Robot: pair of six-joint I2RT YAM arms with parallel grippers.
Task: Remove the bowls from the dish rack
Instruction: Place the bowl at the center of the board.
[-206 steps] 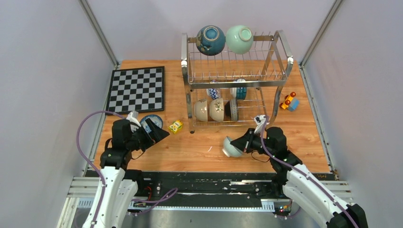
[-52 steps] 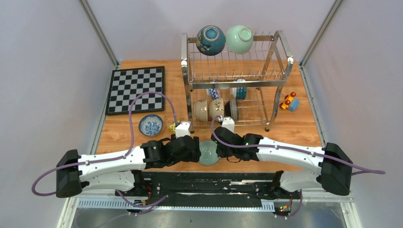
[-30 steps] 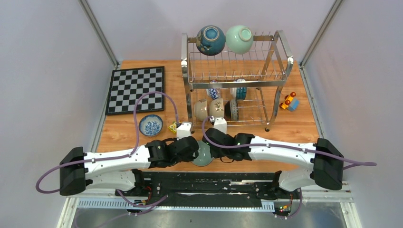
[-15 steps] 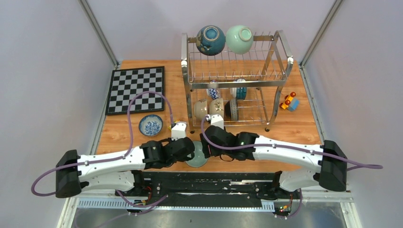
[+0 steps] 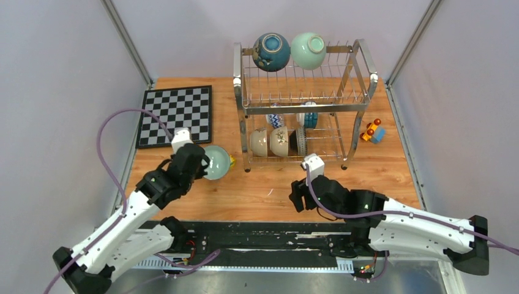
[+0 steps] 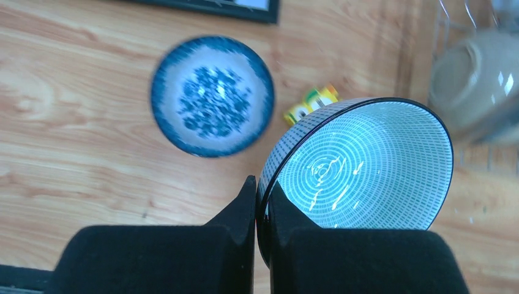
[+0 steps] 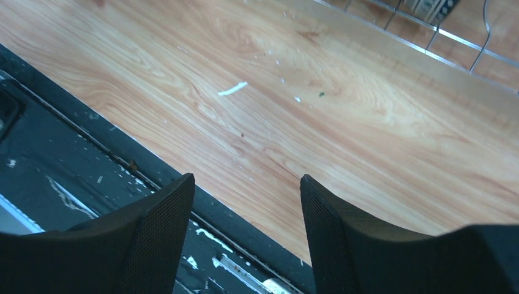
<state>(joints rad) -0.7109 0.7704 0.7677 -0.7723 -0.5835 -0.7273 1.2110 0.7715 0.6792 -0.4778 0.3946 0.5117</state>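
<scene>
My left gripper is shut on the rim of a dark-rimmed bowl with a pale blue lined inside, held tilted above the table left of the dish rack. Near it a blue-patterned bowl lies on the wood; the arm hides it from above. A dark blue bowl and a mint green bowl rest on the rack's top tier. Cream bowls and others stand in the lower tier. My right gripper is open and empty over the table's near edge.
A chessboard lies at the back left. A small yellow block sits between the held bowl and the rack's left leg. A toy car is right of the rack. The black rail runs along the near edge.
The right gripper let go of the bowl, opened and drew back to the right. The left arm swung the bowl from the front centre to the left, near the blue-patterned bowl.
</scene>
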